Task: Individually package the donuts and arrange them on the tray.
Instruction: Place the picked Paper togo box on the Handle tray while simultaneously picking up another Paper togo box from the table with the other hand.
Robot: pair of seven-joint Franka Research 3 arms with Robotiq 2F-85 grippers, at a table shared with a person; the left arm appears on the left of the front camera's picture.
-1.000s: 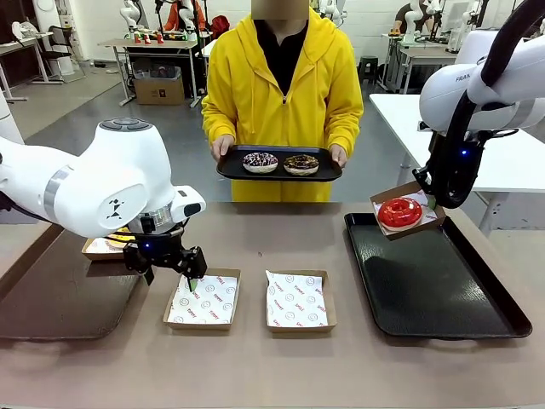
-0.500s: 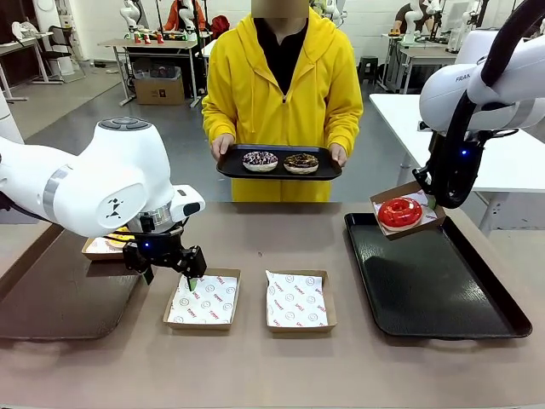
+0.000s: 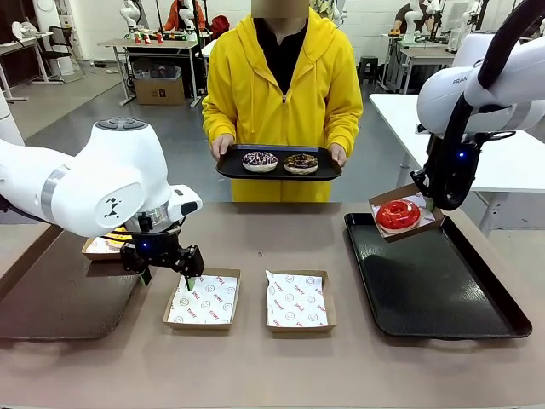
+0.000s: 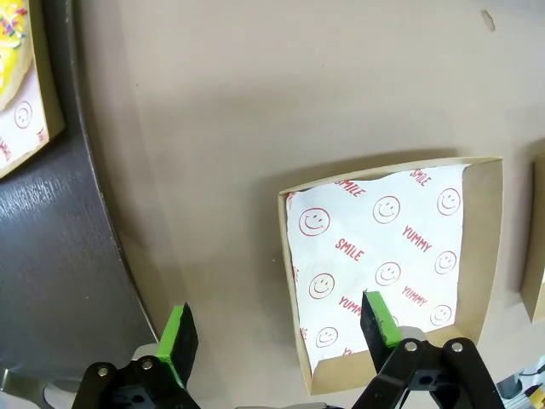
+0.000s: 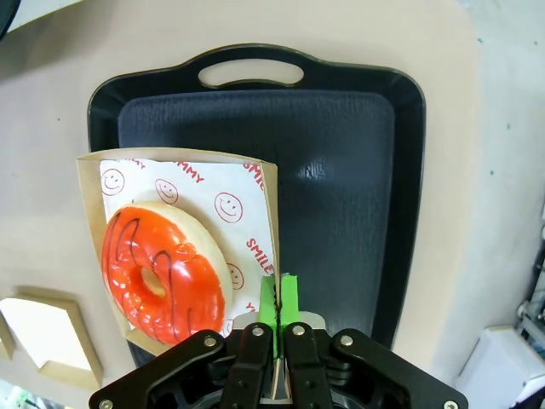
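Over the black tray (image 3: 443, 294), your right fingers (image 5: 268, 302) pinch the rim of the box (image 5: 88, 192) carrying the red donut (image 3: 398, 214), while your left fingers (image 4: 180, 334) hang spread wide above an empty box (image 4: 487, 247) on the bench (image 3: 341, 366).

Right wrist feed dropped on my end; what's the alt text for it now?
The right gripper is shut on the rim of a paper-lined cardboard box holding a red donut. In this view the box overlaps one side of a black tray on a tan table.
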